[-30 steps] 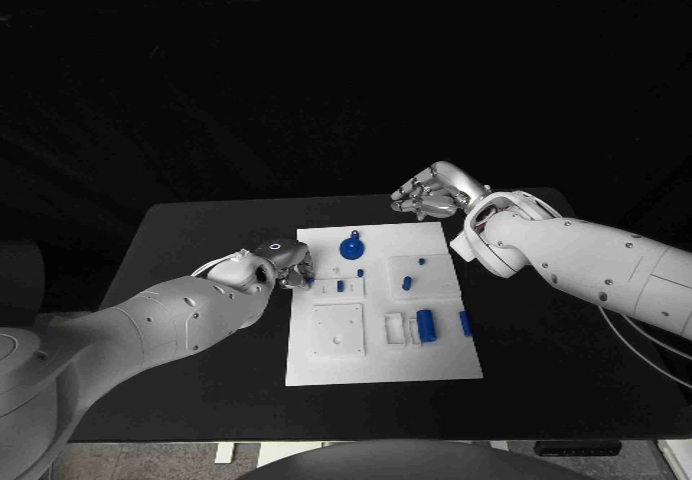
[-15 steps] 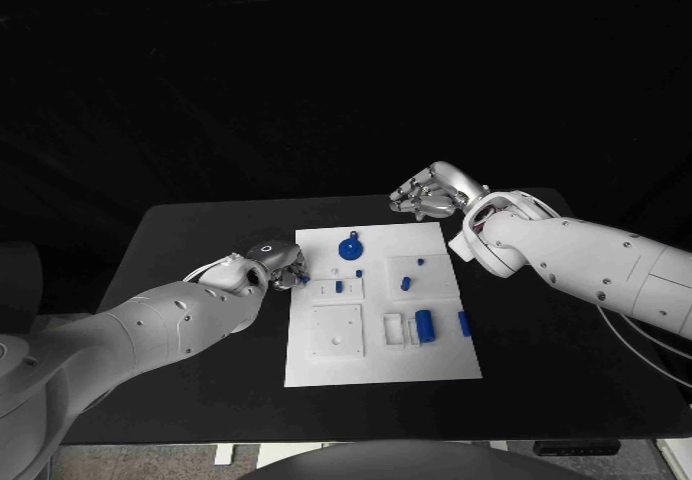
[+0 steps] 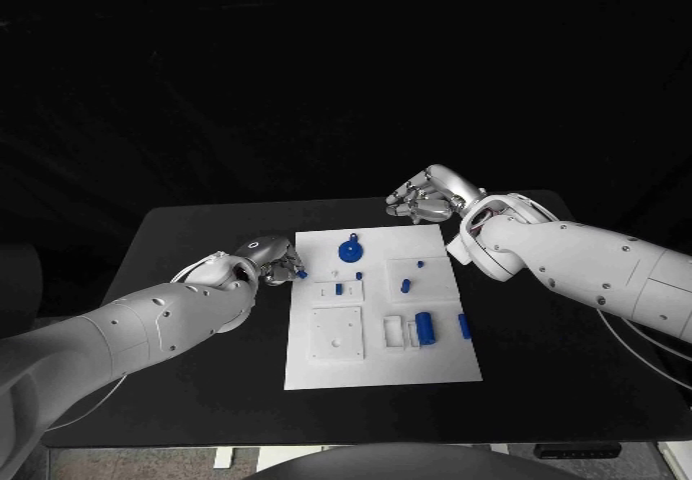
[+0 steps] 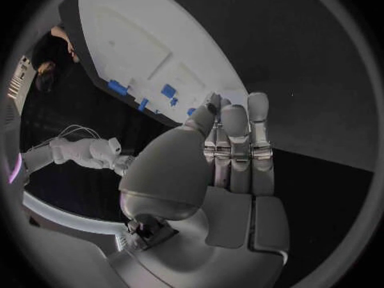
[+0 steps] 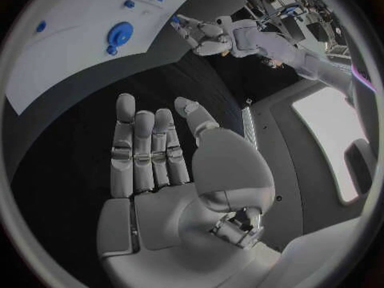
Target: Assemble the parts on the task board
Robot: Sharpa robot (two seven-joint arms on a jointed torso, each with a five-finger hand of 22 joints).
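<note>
Several small blue parts (image 3: 424,322) are sitting on the white task board (image 3: 378,365), which is lying in the middle of the black table (image 3: 195,230). A round blue part (image 3: 351,247) is resting near the board's far edge, and smaller pieces are standing in the recesses around the board's middle.

The left hand (image 3: 277,264) is hanging just beside the board's left edge, with a small blue piece (image 3: 302,273) there; its fingers (image 4: 237,141) are closed together, holding the piece, probably just after a pick. The right hand (image 3: 427,198) is hovering off the board's far right corner, fingers (image 5: 146,147) stretched out and empty, likely waiting clear of the work. Nothing is blocking either hand's way to the board.
</note>
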